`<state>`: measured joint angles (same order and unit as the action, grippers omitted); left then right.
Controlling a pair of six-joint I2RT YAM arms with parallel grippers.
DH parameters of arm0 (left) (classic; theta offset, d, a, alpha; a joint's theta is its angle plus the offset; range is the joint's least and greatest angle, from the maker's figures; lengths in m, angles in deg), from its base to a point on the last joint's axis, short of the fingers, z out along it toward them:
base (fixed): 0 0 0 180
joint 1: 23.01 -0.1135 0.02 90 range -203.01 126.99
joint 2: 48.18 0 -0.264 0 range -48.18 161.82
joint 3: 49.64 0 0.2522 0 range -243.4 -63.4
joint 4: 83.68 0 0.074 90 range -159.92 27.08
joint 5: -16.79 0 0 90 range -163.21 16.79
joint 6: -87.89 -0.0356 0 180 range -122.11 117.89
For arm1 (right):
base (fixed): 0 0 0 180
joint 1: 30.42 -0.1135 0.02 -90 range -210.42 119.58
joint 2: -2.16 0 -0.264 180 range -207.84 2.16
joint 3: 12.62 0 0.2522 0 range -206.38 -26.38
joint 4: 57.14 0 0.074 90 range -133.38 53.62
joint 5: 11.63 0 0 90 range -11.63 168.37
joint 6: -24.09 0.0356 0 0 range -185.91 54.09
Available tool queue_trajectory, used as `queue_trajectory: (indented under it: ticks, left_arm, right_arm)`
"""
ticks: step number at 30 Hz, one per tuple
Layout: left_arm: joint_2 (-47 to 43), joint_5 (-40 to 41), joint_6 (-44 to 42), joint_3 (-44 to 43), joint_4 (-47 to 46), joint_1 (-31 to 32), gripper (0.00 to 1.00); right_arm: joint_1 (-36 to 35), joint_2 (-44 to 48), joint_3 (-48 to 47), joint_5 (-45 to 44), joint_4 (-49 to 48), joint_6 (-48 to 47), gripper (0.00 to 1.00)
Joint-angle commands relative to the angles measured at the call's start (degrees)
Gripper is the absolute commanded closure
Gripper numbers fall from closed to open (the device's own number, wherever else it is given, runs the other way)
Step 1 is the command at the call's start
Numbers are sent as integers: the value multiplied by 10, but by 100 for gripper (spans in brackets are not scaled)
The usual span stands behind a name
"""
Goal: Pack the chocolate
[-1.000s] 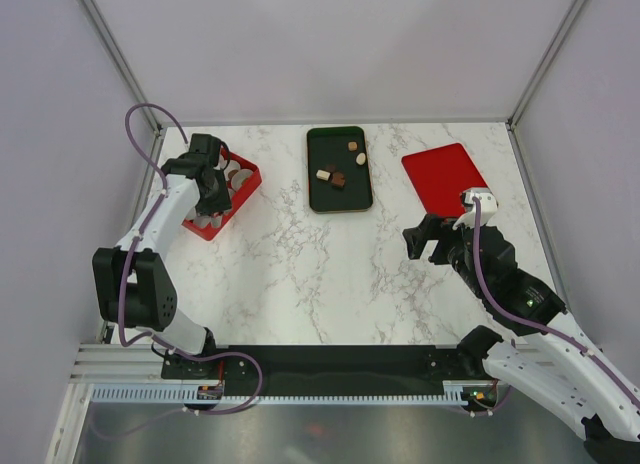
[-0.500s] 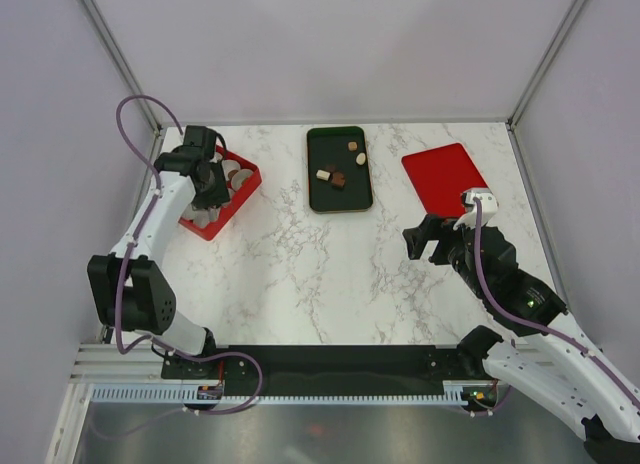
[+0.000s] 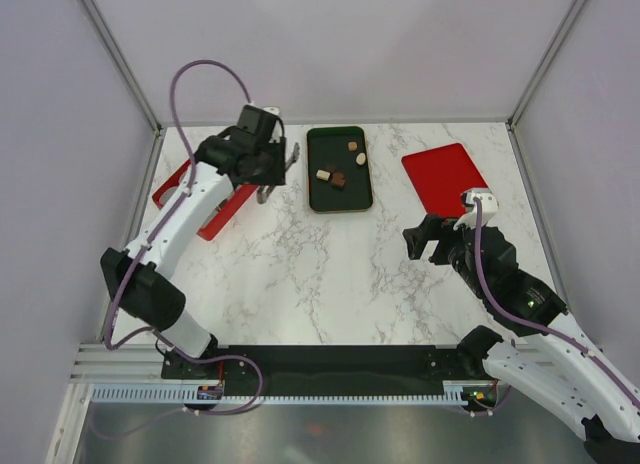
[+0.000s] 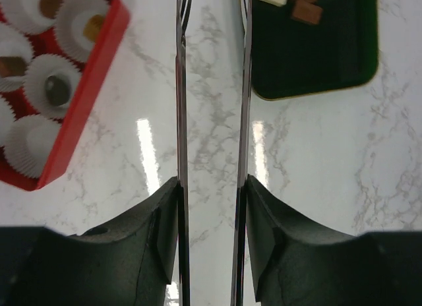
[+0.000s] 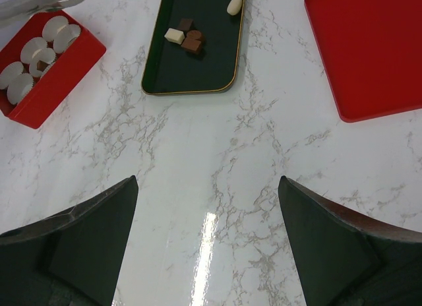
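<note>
Several chocolate pieces [image 3: 338, 180] lie on a dark green tray [image 3: 340, 196] at the back centre: a cream block [image 5: 174, 35], brown ones [image 5: 192, 42] and an oval one [image 5: 234, 5]. More chocolate [image 4: 58, 88] sits in white paper cups [image 4: 30, 144] in the red box [image 4: 86, 95]. My left gripper [image 3: 268, 170] [image 4: 211, 187] is shut on the long metal tongs [image 4: 182, 88]. It hovers between the box and the tray, and the tong blades stand apart with nothing between them. My right gripper [image 3: 425, 239] [image 5: 208, 181] is open and empty over bare marble.
A flat red lid [image 3: 443, 179] lies at the back right, just beyond my right gripper. The red box [image 3: 163, 190] sits at the back left, partly hidden by my left arm. Grey walls close in the table on three sides.
My left arm has swung right, from above the red box to the gap beside the green tray, carrying the tongs. The right arm has not moved.
</note>
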<state>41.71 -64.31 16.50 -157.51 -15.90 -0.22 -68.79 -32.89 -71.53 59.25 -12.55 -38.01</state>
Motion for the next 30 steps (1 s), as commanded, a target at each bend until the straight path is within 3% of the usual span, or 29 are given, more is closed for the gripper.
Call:
queue_trajectory:
  ticks: [1, 10, 30]
  left_arm:
    - [60, 18, 2, -48, -17, 86, 51]
    - [176, 27, 13, -113, -23, 159, 51]
    - [269, 27, -12, -115, -69, 169, 47]
  right_arm:
    - [-1, 9, -7, -6, -14, 7, 4]
    - [0, 23, -9, -29, 3, -6, 4]
    - [0, 28, -12, -47, 9, -21, 4]
